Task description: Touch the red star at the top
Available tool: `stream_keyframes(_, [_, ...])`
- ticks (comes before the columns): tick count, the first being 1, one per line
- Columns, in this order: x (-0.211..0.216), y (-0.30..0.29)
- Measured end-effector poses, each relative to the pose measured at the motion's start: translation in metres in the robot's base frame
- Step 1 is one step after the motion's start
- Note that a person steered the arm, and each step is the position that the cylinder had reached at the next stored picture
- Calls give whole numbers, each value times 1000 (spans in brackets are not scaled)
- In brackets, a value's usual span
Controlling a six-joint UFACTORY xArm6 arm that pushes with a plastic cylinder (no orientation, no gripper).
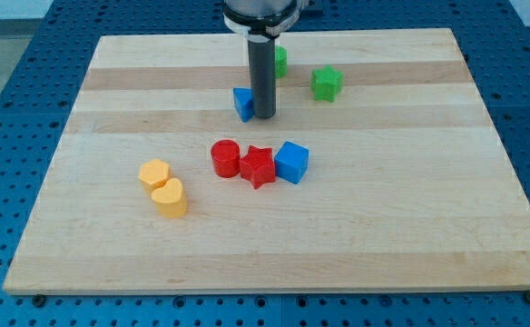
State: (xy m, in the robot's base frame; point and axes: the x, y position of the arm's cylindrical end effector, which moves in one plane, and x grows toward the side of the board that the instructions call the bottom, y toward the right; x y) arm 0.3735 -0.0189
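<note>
My tip (264, 116) above red star (259, 166) — bare board between; no fingers — plain rod.

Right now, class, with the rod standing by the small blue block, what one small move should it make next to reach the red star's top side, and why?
Probably slide my tip toward the view's bottom. It sits beside the partly hidden blue block, above the red star, which lies between the red cylinder and the blue cube. The board between looks clear.
</note>
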Motion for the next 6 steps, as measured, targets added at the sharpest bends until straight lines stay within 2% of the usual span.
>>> stream_keyframes(2, [8,0])
stream_keyframes(4, [63,0])
stream_keyframes(6, [65,-22])
